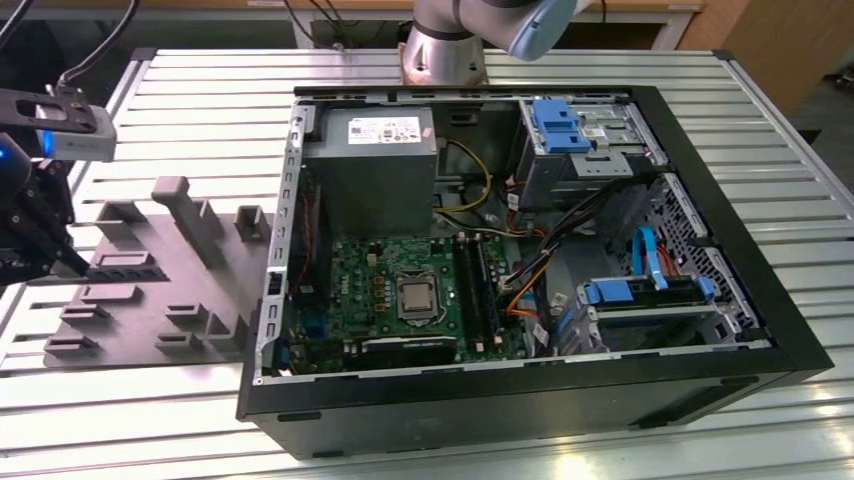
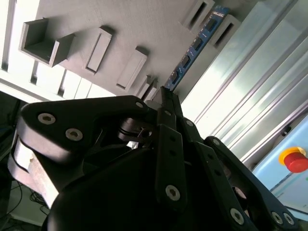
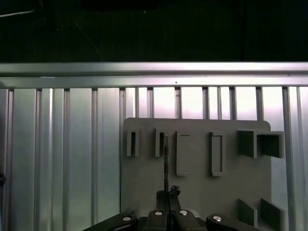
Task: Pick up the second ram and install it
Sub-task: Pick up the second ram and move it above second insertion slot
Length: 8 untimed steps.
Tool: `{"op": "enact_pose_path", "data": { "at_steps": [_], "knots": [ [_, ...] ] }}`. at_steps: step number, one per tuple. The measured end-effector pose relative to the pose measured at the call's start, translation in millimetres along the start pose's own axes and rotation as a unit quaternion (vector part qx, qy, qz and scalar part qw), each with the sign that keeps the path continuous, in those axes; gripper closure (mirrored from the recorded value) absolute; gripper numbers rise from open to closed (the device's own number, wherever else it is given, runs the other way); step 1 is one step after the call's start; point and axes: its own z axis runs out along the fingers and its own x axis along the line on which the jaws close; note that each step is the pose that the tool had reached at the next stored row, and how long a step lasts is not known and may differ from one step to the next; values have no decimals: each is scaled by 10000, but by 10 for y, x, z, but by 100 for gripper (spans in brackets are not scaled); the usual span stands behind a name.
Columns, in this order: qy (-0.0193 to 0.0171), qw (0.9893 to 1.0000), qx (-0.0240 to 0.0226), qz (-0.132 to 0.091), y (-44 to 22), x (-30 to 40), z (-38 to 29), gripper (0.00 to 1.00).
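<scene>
- The second ram is held in the gripper above the grey fixture plate, clear of its slot blocks. In the first wrist view it shows as a thin dark line.
- The gripper is at the ram's near end, with its fingers pinched nearly together and the board edge between them. It looks clamped on the stick.
- Step, as I judge it: the lift stage of the pick-up. The ram looks already lifted out of the fixture.
- The next move calls for a careful carry to the PC case, because the board is thin.
- In the exterior view the gripper sits low at the left edge, at the plate's side. The arm base is at upper centre.
- The open PC case and its black memory slots are well apart, toward the exterior view's right.
</scene>
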Motion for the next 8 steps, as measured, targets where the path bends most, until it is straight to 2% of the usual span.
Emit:
{"op": "enact_pose_path", "data": {
  "at_steps": [8],
  "knots": [
    [0,10000,0,0,5,-4,-117,89]
  ]
}}
